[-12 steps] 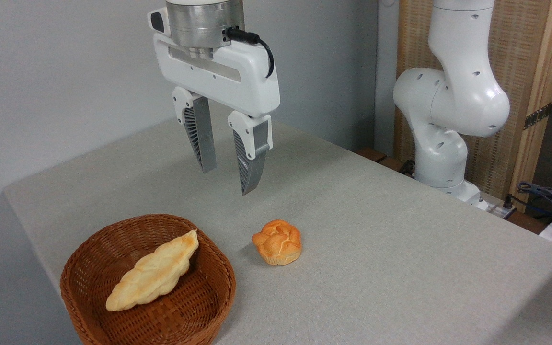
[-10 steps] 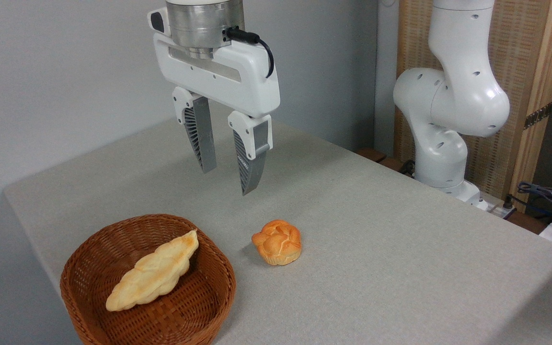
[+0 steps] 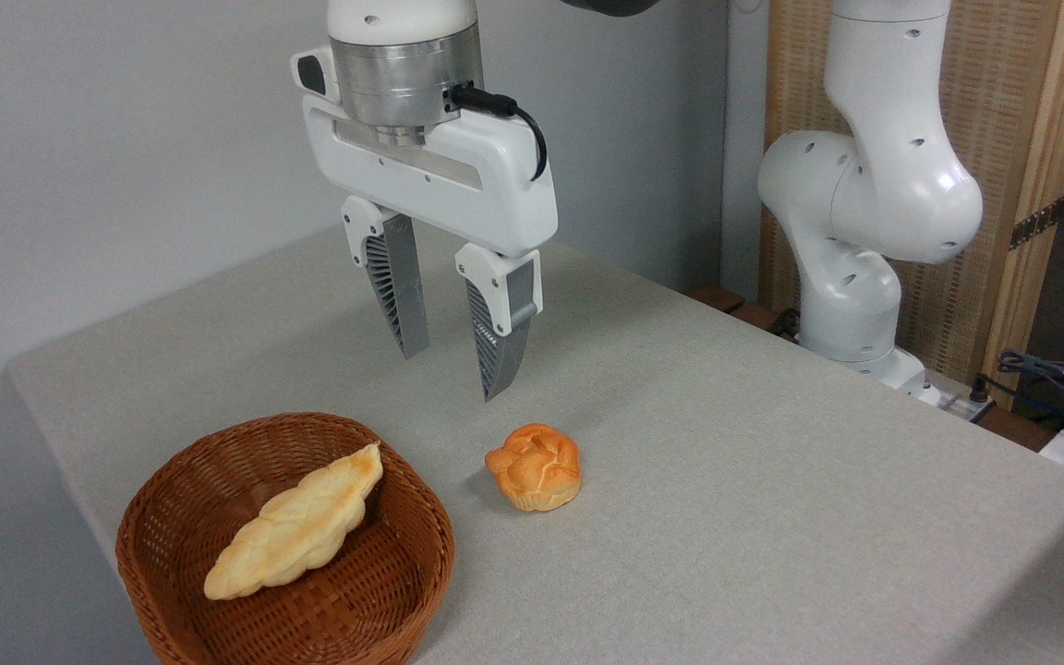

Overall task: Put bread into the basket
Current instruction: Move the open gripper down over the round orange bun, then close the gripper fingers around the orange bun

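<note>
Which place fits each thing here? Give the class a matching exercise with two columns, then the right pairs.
Things:
1. bun
2. braided loaf
3. gripper
4. basket

Places or states:
A. in the air above the table, fingers apart
B. inside the basket
C. on the bare table, right of the basket
D. near the table's front left corner

Pairs: 1-C, 2-B, 3-A, 4-D

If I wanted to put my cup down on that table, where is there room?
Most of the grey table is bare: the wide stretch right of the small bun and the far part behind the open gripper. The near left corner is crowded: the basket, holding a long loaf, with the bun close beside it.
</note>
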Controlling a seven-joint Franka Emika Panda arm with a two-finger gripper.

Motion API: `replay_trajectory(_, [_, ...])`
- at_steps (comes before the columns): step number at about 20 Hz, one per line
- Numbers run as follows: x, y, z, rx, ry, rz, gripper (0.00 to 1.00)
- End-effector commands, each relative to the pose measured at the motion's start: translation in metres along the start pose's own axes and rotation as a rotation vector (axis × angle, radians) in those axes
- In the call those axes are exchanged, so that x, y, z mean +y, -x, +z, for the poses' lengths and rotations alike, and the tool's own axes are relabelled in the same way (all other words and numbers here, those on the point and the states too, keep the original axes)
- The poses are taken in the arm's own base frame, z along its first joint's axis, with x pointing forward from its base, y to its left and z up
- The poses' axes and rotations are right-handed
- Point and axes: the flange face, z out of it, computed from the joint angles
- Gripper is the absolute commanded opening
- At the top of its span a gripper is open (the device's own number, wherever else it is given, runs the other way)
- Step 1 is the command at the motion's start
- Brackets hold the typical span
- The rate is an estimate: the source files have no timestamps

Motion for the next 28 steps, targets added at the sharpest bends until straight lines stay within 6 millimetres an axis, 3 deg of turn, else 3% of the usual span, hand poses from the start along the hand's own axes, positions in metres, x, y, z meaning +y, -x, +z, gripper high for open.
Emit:
replay_trajectory(1, [0.01,0.003,0.004,-0.004,0.007,0.016,1.0])
replay_trajectory(7, [0.032,0.038,0.01,0.006,0.011,0.235,1.0])
replay_trajectory(9, [0.043,0.048,0.025,0.005,0.017,0.298,1.0])
replay_trajectory(14, [0.072,0.072,0.087,0.011,0.03,0.554,1.0])
replay_trajectory(25, [0.058,0.06,0.163,0.002,0.018,0.585,1.0])
replay_trajectory(28, [0.057,0.058,0.173,0.001,0.04,0.573,1.0])
